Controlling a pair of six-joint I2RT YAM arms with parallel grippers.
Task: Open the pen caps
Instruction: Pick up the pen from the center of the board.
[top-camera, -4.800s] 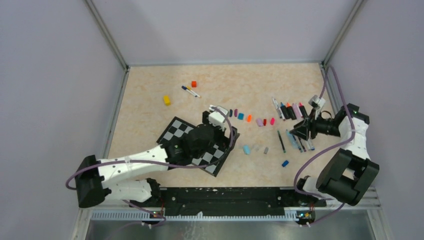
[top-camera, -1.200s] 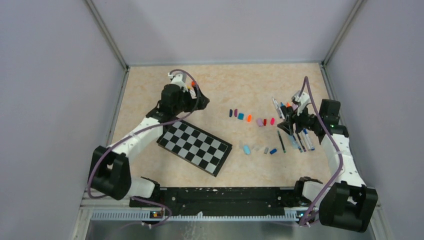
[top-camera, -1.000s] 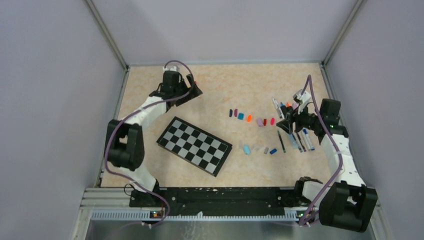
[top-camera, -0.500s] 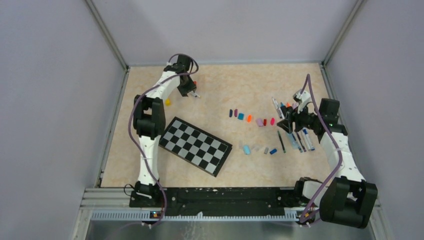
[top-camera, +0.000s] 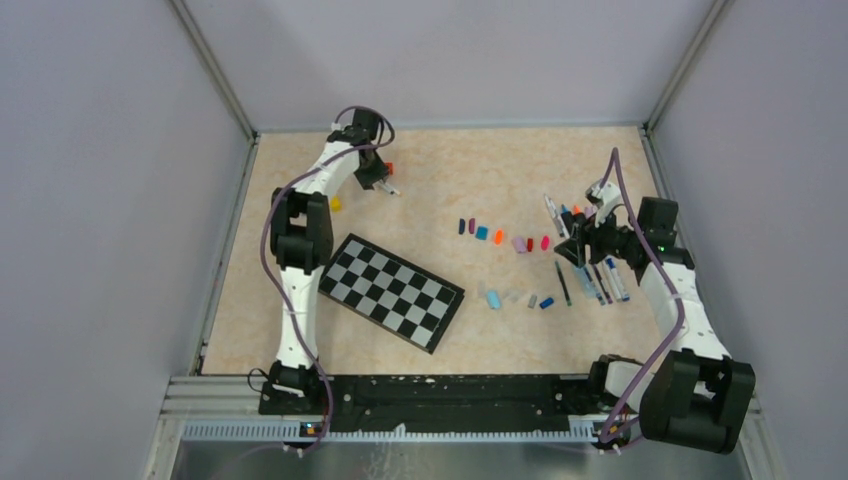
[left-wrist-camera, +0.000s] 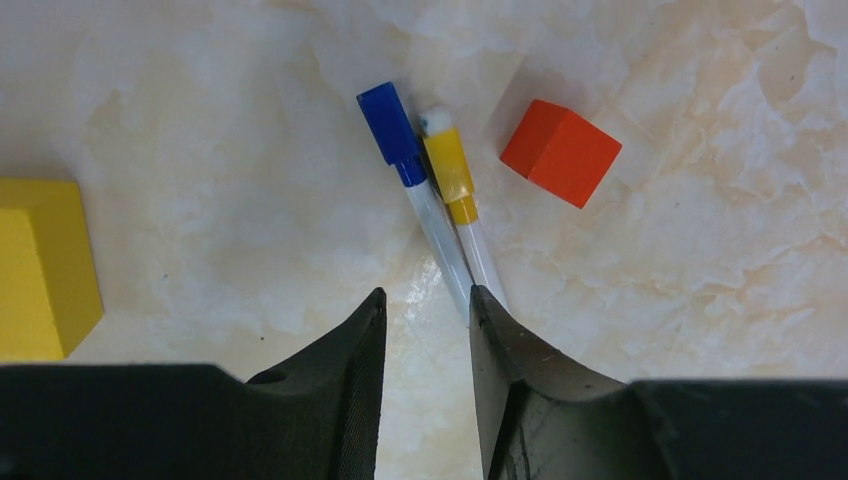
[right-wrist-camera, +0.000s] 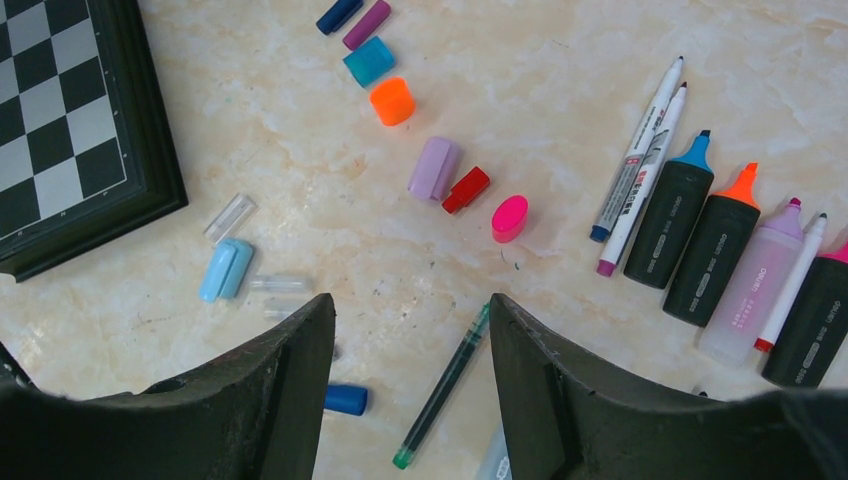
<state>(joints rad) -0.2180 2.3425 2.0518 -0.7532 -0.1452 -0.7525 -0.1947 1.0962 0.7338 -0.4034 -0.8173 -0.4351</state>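
Two capped pens lie side by side at the far left, one with a blue cap, one with a yellow cap. My left gripper hangs just over their white barrels, which run under its right finger. Its jaws are narrow, with only bare table between them. Loose pen caps lie in a row mid-table: teal, orange, lilac, red, pink. My right gripper stands open above a green pen and a blue cap.
A red cube sits right of the two pens and a yellow block to their left. A chessboard lies in the middle. Uncapped markers are lined up at the right. A light blue cap lies near the board.
The left arm has swung out to the far-left pens and its jaws have narrowed over them. The right arm has moved a little sideways.
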